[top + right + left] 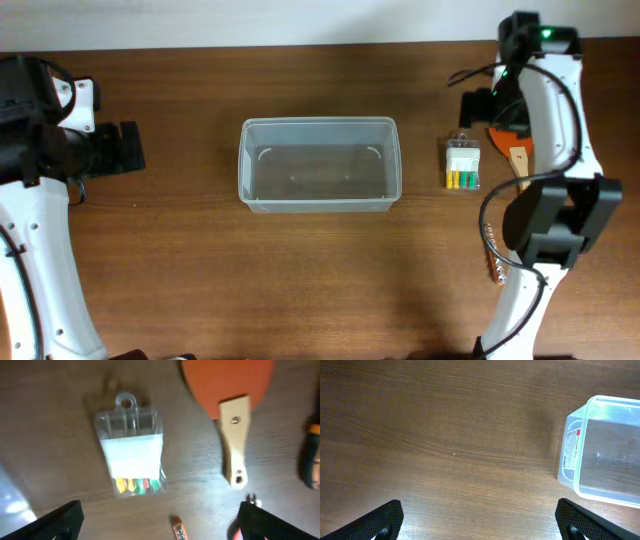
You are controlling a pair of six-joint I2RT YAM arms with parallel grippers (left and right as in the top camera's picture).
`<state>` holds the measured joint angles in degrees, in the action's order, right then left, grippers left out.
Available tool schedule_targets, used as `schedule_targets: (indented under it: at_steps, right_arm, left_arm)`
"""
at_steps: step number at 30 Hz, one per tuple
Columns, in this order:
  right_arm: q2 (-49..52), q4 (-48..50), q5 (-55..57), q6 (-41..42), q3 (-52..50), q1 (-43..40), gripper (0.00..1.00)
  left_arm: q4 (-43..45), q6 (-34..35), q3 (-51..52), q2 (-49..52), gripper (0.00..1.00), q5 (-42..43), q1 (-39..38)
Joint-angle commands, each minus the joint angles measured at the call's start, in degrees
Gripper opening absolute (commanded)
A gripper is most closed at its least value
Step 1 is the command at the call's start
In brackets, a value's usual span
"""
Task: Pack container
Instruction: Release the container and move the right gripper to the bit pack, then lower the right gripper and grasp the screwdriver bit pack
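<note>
Left gripper (120,148) hangs over bare table (200,290) well left of the container (320,124), its fingers spread wide with nothing between them; its wrist view (480,527) shows the two dark fingertips at the lower corners. That view also catches a printed label (571,450) on the container's (600,402) short wall, which is unreadable from overhead. The right gripper (478,105) sits at the far right, partly covered by its own arm from above; its wrist view (162,527) shows it parted and empty over a small clear pack (132,460) of yellow-green pieces and an orange scraper (235,435) with a pale handle. Overhead, the pack (462,165) lies just right of the empty container, which stands upright mid-table. The right wrist picture is blurred, and a dark object at its right edge is cut off.
</note>
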<state>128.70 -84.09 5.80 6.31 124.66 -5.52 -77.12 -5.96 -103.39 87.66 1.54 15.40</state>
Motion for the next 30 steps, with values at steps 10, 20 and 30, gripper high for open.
schedule_targets:
  at_steps: [10,20,30]
  right_arm:
    - [0.26,10.29,-6.08,0.33,-15.63,2.80,0.99]
    - [0.26,14.97,-6.25,-2.14,-20.63,2.86,0.98]
    - [0.26,18.01,-5.62,-2.86,-20.63,2.78,0.99]
  left_arm:
    - [-0.11,0.76,-0.90,0.15,0.99,0.63,0.26]
    - [-0.90,0.74,-0.90,0.15,0.99,0.61,0.26]
    - [-0.96,0.74,-0.90,0.15,0.99,0.61,0.26]
